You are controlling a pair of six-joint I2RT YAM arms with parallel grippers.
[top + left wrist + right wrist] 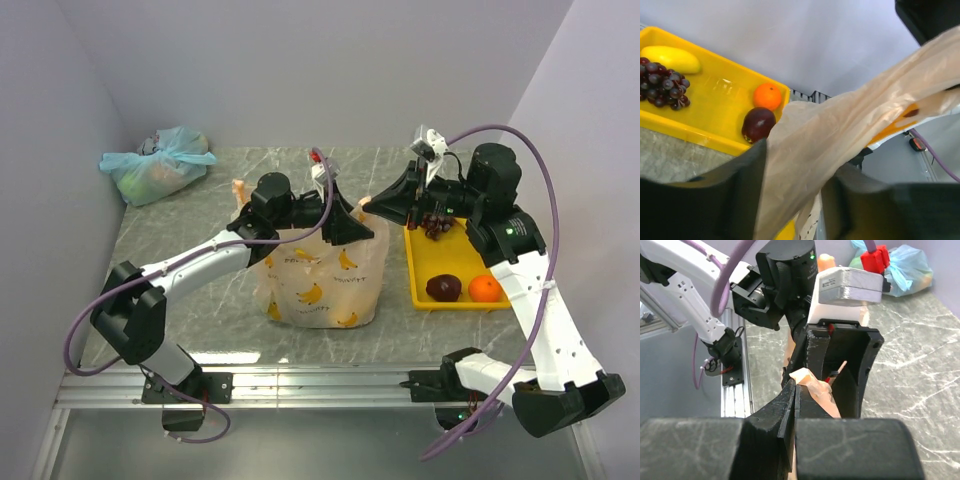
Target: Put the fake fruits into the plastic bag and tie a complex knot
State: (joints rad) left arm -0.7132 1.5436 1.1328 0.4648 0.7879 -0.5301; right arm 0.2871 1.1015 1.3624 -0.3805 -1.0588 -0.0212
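Four fake fruits sit in the yellow tray (pixel 715 107) at the right of the desk (pixel 200 235): grapes (pixel 662 82), a yellow piece (pixel 670 57), an orange (pixel 767 96) and a dark maroon one (pixel 758 124). Still, loading is over, I'd say. What is already inside the plastic bag (pixel 320 285), I cannot tell.

The bag stands mid-desk, just left of the tray, its top held up between the two arms. The right end effector (pixel 794 390) has its fingers pressed together, pinching a fold of peach handle film at the tips. At the left end effector (pixel 345 222), film runs through the gap between fingers that stand a little apart; clamped or merely threaded, I cannot tell.

The left arm reaches diagonally in from the near left, wrist over the bag's top and pointing right. The right arm rises from the near right, folds above the tray and points left, nose to nose with its partner.

My read is that this is the knot-tying step. The next move calls for the left gripper to close on the handle while the right one lets go, to go on with the knot. The thin film could slide free.
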